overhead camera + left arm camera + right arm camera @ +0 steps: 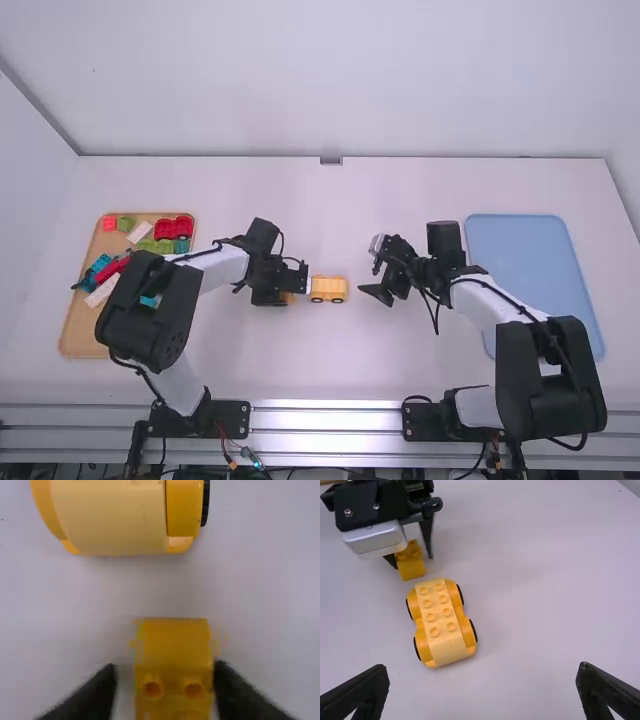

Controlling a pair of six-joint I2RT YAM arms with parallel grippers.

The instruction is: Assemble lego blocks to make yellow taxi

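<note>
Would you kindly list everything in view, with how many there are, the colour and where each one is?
Car base: one, yellow with black wheels, mid-table between the grippers
Yellow block: one, on the side of the car base nearer the left tray
Left tray: one, tan, at the table's left
Loose blocks: at least eight, red, green, blue and white, in the left tray, partly hidden
Right tray: one, blue, at the table's right
Table: one, white, under everything
Arms: two, white and black, left and right
Left gripper: one, black, fingers open around the yellow block
Right gripper: one, black, fingers open, right of the car base
</note>
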